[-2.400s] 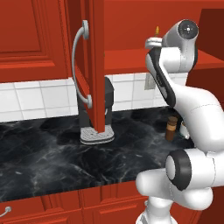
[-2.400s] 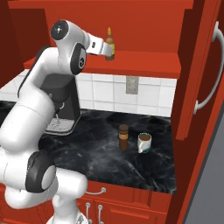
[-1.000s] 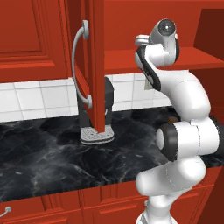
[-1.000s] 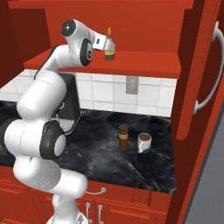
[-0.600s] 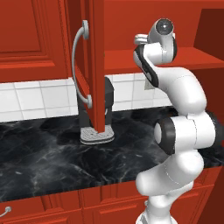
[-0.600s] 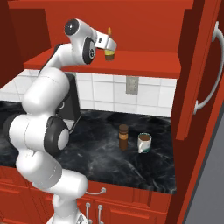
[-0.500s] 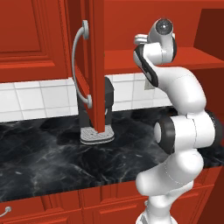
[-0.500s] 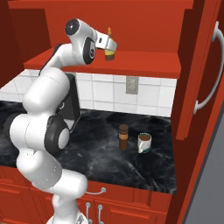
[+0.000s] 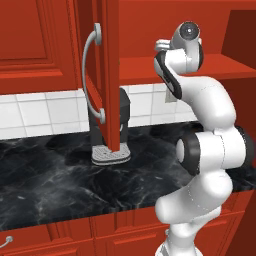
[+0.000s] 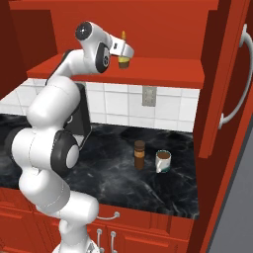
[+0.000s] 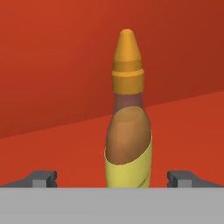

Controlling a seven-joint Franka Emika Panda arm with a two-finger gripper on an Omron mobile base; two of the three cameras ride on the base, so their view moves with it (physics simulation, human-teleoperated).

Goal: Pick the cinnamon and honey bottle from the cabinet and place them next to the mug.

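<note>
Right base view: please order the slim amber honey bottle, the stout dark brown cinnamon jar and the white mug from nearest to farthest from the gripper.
1. Slim amber honey bottle: upright on the red cabinet shelf, directly at the open gripper.
2. Stout dark brown cinnamon jar: down on the black marble counter, below the shelf.
3. White mug: on the counter beside the jar, slightly farther right.

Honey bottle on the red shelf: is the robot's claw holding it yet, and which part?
Not yet. The claw is open, one fingertip on each side of the honey bottle low on its body, with gaps on both sides.
</note>
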